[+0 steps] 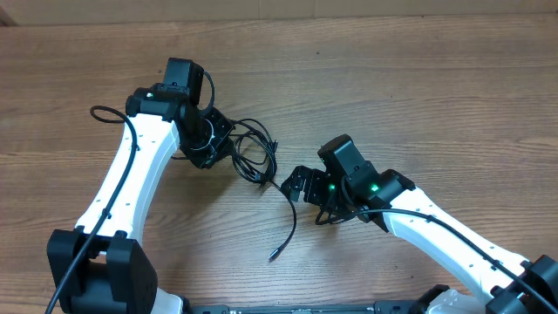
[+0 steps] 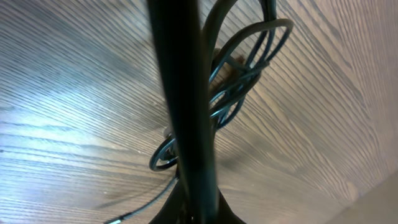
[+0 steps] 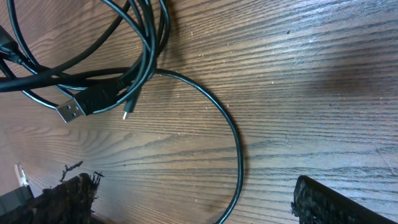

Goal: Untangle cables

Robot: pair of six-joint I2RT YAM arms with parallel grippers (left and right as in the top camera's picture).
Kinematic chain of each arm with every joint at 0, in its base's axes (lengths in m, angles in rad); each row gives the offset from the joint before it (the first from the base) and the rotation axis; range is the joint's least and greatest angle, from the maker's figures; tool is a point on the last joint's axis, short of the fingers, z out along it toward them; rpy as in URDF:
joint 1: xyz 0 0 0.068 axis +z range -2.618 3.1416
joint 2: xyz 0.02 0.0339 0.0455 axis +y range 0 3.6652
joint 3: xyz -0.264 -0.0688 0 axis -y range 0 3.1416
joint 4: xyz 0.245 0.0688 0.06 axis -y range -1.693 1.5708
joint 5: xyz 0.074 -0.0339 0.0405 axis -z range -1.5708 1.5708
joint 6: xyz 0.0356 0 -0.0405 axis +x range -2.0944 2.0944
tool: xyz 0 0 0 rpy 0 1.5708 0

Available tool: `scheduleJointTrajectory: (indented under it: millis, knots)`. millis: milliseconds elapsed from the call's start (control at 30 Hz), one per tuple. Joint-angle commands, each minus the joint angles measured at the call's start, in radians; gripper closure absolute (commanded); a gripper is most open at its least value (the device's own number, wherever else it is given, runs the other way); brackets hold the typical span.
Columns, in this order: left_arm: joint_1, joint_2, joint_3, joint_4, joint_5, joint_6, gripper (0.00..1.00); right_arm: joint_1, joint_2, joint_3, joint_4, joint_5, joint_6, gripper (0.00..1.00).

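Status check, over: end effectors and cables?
Left end effector shut at the cables, hold unconfirmed. Right end effector open, empty, over one trailing strand. Bundle bunched between arms, USB plug showing. No obstruction seen.

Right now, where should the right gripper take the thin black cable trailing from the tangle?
Probably the thin black cable's lone curved stretch, from straight above: it hangs above the wooden table between the right gripper's open fingers, clear of the tangled loops.
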Motion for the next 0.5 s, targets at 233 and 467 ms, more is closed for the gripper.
scheduleJointTrajectory:
  millis: [233,467]
  knots:
    - [-0.011,-0.015,0.02,0.071,0.466,0.016,0.96,0.004,0.0,0.006,0.039,-0.02,0.326,0.0]
    - [-0.012,-0.015,0.02,0.067,0.499,-0.07,0.96,0.004,0.0,0.006,0.166,-0.016,0.749,0.05]
